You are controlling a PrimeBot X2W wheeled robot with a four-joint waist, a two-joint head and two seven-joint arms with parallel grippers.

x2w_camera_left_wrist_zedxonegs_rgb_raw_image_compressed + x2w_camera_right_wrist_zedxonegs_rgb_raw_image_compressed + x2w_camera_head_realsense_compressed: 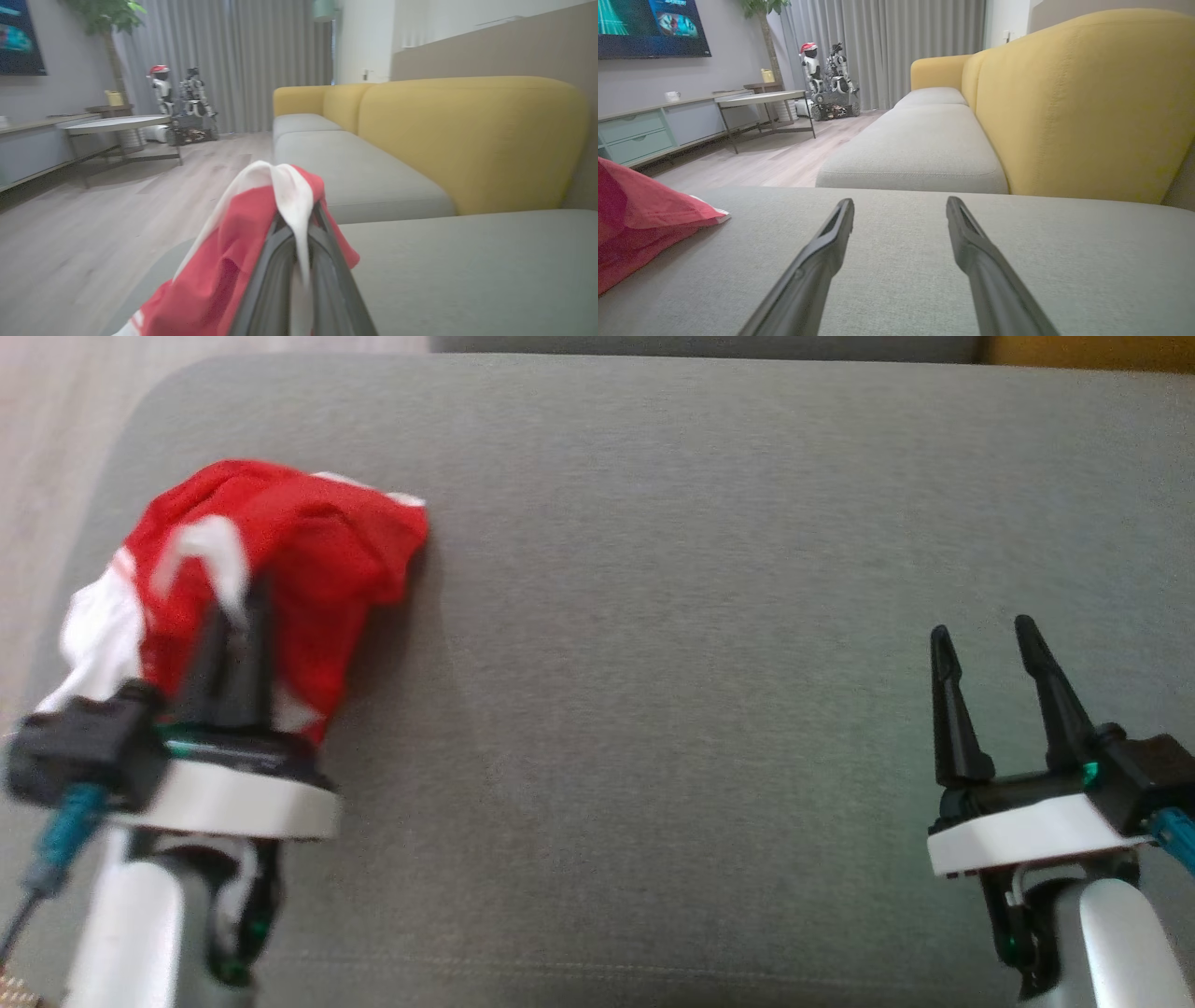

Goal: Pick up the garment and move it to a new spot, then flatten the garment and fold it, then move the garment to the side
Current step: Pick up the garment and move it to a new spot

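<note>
The garment (280, 560) is a red and white cloth, bunched into a heap at the left of the grey cushion (700, 616). My left gripper (238, 616) is shut on the garment, a white fold pinched between its dark fingers. In the left wrist view the garment (224, 270) drapes over the closed fingertips of that gripper (299, 219) and hangs to the left. My right gripper (985, 639) stands open at the lower right, above bare cushion, nothing between its fingers. The right wrist view has the red garment (640, 219) at its left edge and the gripper (900, 207) open.
The cushion's rounded left edge (121, 457) drops to a wooden floor (56, 448). A yellow sofa back (1064, 102) and more grey seats (915, 154) lie beyond. A low table (761, 100), a cabinet (640, 130) and small robots (826, 79) stand across the room.
</note>
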